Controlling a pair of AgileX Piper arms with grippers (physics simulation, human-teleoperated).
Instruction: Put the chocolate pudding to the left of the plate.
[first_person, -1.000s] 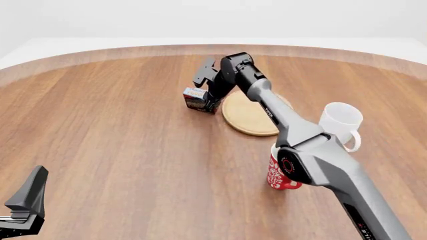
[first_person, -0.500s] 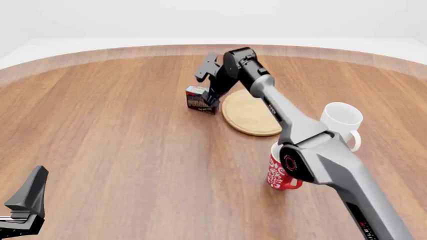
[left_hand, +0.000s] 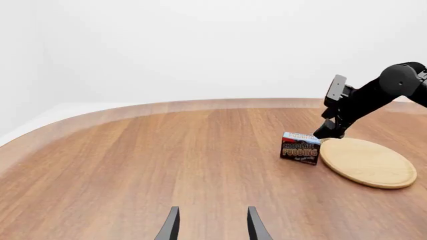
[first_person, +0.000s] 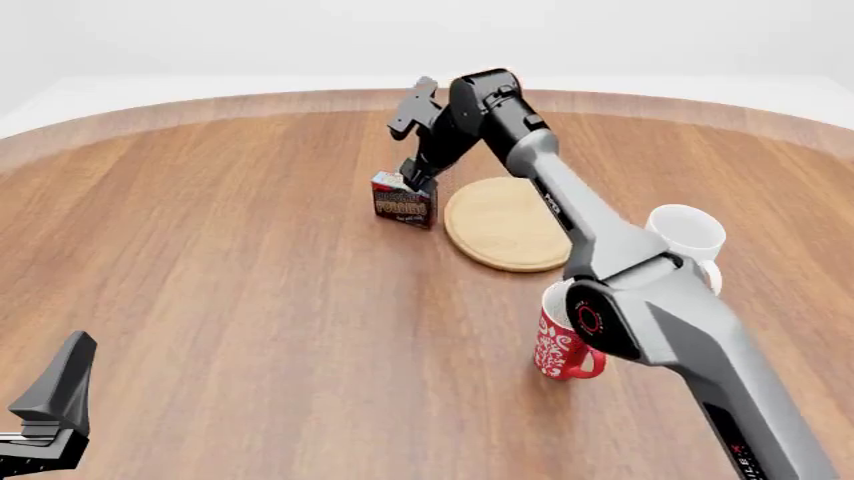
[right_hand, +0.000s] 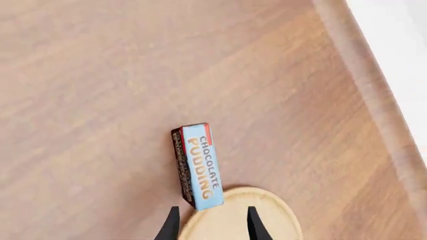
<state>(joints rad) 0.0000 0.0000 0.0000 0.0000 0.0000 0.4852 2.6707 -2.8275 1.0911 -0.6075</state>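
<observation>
Left wrist view shows the chocolate pudding (left_hand: 300, 148) standing on the table (left_hand: 133, 160) just beside the plate (left_hand: 367, 162); the left gripper (left_hand: 210, 225) has its fingers parted around nothing. Front view counts one carton, one plate, one white mug (first_person: 683, 238), one red mug (first_person: 563, 335); the right gripper (first_person: 416, 182) hangs above the carton, apparently clear of it. Right wrist view shows its fingers spread and empty. The carton looks light, stiff and thin-walled, probably best pinched across its narrow faces.
</observation>
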